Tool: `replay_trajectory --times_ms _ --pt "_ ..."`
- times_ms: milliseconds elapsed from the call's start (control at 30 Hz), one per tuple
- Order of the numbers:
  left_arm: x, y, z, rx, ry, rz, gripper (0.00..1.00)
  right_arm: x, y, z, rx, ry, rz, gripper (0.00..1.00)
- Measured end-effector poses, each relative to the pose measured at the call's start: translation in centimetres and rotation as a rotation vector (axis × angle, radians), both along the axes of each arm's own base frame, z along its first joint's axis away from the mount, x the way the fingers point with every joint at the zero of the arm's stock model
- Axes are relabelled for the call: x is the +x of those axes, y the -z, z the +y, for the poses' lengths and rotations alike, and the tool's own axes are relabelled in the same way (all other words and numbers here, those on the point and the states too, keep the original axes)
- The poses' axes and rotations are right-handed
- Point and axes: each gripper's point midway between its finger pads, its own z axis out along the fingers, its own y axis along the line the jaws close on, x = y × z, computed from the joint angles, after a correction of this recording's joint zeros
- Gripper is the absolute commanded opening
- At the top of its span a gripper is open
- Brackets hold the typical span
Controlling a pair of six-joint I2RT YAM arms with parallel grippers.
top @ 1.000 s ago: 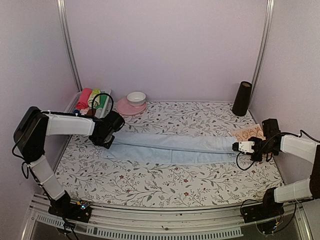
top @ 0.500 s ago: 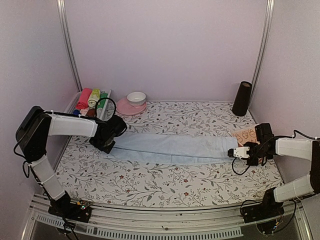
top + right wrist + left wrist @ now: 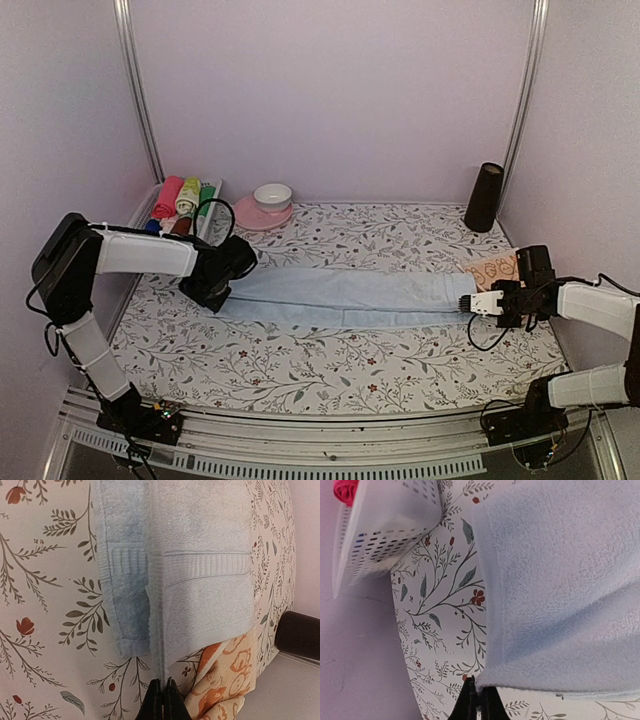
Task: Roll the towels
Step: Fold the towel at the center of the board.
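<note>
The pale blue towel [image 3: 345,295] lies folded in a long band across the floral sheet, stretched between both grippers. My left gripper [image 3: 214,300] is shut on its left end; in the left wrist view the fingertips [image 3: 479,696] pinch a corner of the blue towel [image 3: 560,580]. My right gripper [image 3: 473,302] is shut on the right end; in the right wrist view the black tips [image 3: 162,686] clamp the doubled hem of the blue towel [image 3: 200,555]. The peach-orange printed towel [image 3: 497,268] lies crumpled just behind the right gripper, partly under the blue towel's end [image 3: 225,680].
A white perforated basket [image 3: 212,195] holding rolled red, yellow and green cloths stands at the back left [image 3: 385,525]. A pink plate [image 3: 247,216] with a white bowl [image 3: 272,195] sits beside it. A black cylinder [image 3: 484,197] stands at the back right [image 3: 300,635].
The left gripper has come slightly toward the near edge with the blue towel still pinched. The left end has shifted a little the same way, and the towel band lies straighter.
</note>
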Motion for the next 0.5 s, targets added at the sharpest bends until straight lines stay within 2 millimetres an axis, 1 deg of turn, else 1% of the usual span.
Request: replay_trajectory --times_ms 400,433,500 --pt "-0.4 0.4 0.0 0.015 0.010 0.026 0.00 -1.0 1.4 -0.1 -0.029 -0.034 0.033 0.03" --pt "-0.5 0.6 0.0 0.021 0.010 0.034 0.00 -1.1 1.5 -0.1 -0.031 -0.037 0.037 0.04" --pt "-0.7 1.3 0.1 0.035 0.013 0.056 0.01 -1.3 1.9 -0.1 -0.033 -0.041 0.050 0.13"
